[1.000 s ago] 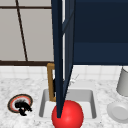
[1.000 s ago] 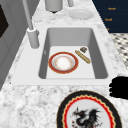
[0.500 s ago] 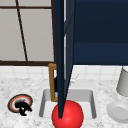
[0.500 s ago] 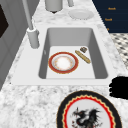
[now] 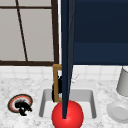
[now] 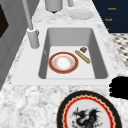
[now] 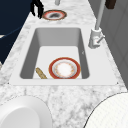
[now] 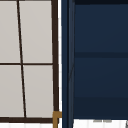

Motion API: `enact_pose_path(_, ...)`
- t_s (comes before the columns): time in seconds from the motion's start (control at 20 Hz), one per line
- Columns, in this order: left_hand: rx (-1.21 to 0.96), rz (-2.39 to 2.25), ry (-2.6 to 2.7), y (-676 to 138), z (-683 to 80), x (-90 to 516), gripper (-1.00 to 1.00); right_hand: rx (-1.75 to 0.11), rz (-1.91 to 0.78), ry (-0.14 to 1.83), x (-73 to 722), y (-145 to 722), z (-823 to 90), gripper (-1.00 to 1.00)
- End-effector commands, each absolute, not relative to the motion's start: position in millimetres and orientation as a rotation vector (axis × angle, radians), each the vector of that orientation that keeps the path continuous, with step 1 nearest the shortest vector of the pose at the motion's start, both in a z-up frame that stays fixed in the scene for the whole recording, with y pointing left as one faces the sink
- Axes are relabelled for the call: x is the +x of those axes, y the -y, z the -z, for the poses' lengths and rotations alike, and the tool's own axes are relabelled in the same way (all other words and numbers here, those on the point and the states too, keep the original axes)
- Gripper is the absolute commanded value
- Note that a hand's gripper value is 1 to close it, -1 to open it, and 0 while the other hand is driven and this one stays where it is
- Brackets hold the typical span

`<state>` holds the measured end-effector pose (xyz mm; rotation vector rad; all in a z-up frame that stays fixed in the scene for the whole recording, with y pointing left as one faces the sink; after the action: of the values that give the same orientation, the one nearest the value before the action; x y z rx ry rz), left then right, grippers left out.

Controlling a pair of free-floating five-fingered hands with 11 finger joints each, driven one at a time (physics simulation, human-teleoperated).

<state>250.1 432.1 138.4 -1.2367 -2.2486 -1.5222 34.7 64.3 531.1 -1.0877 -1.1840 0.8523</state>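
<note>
Black fingers of the left hand [image 5: 22,108] hang loose and spread, pointing down beside the dragon plate [image 5: 11,102]. They grasp nothing. I cannot tell whether the tips touch the plate or hover just beside it.

The plate lies flat and face up on the marble counter [image 5: 7,87], left of the sink [image 6: 72,30] and apart from its rim. In the left side view the hand sits just beside the plate's edge, on the counter's front side.

I see three risks from here:
- A touch on one side of the rim could tip the plate or make it skate on the smooth stone, toward the sink or the counter's front edge.
- A grip from above with straight fingers would likely slip, since the rim is low.
- The open blue cabinet door [image 5: 67,50] hangs over the sink, and a lifted plate swung that way could strike it.

Being round, the plate has no long axis. Only its dragon picture gives it a direction, and that reads upright from the sink's left. In the sink a wooden stick [image 6: 83,57] lies on a slant beside a red-rimmed plate [image 6: 63,62].
</note>
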Motion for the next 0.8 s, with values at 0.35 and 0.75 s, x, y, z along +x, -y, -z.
enact_pose_path(0.35, -1.237, 1.522, 2.249, -432, -138, 250, 0.00, -0.938, -0.771, 1.294, 19, -7, -567, -1.00)
enact_pose_path(0.75, -1.237, 1.522, 2.249, -432, -138, 250, 0.00, -0.773, -0.739, 1.400, 7, 40, -562, -1.00)
